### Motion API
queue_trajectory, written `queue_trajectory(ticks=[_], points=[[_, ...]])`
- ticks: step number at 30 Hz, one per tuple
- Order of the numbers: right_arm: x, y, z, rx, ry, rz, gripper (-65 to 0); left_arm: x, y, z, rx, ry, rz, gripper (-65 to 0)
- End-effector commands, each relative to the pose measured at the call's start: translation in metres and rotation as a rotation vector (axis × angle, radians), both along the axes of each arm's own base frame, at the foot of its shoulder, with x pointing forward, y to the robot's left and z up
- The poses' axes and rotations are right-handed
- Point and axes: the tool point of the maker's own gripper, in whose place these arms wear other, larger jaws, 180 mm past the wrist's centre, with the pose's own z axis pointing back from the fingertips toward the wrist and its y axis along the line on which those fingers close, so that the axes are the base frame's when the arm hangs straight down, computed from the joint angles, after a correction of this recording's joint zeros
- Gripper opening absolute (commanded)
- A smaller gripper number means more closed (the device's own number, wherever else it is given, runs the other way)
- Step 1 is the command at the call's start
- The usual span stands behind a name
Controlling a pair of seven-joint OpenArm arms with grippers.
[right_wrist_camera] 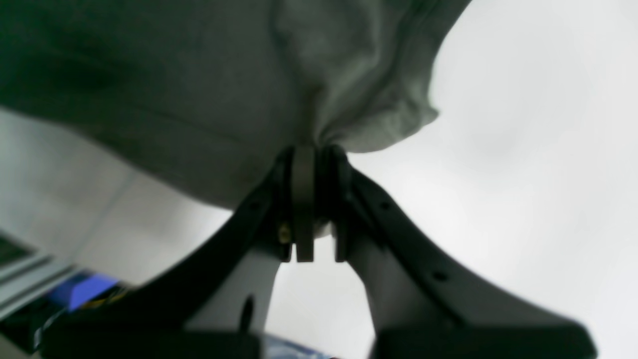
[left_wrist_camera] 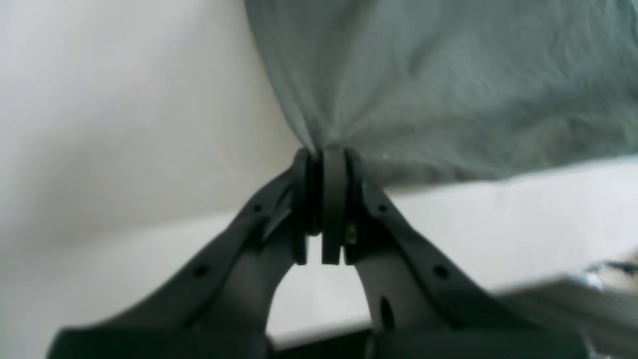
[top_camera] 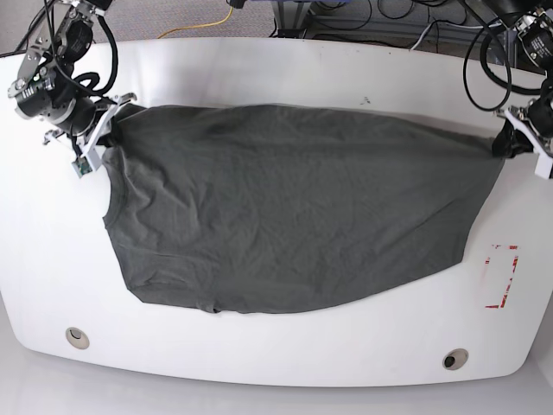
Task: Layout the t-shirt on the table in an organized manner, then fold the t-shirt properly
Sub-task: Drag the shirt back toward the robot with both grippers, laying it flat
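Stretching the t-shirt [top_camera: 294,207] flat over the table [top_camera: 259,69] — left gripper [left_wrist_camera: 326,154] and right gripper [right_wrist_camera: 314,149] clamped on opposite far corners — pulling evenly, avoiding slack.

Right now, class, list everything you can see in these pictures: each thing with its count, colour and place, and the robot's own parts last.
t-shirt: one, dark charcoal, spread wide across the table's middle, held at both far corners
table: one, glossy white, under everything
grommet holes: two, grey, near the front edge, left and right
red tape rectangle: one, red, on the table at the base view's right
cables: several, black and one yellow, beyond the far edge
left gripper: one, black, shut on the t-shirt, base view's right
right gripper: one, black, shut on the t-shirt, base view's left
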Motion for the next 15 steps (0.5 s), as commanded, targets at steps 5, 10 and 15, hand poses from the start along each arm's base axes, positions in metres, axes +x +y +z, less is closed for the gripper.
queue_trajectory(ticks=[5, 10, 15], points=[[-0.022, 0.006, -0.004, 0.036, 0.031, 0.023, -60.7, -0.028, 0.017, 0.003, 0.021, 0.025, 0.029, -65.0], [-0.03, 0.006, -0.008, 0.038, 0.054, 0.023, -60.7, -0.043, 0.027, 0.001, 0.037, 0.056, 0.057, -65.0], [-0.029, 0.006, -0.008, 0.038, 0.054, 0.022, -60.7, -0.047, 0.031, 0.0, 0.056, 0.076, 0.051, -65.0]])
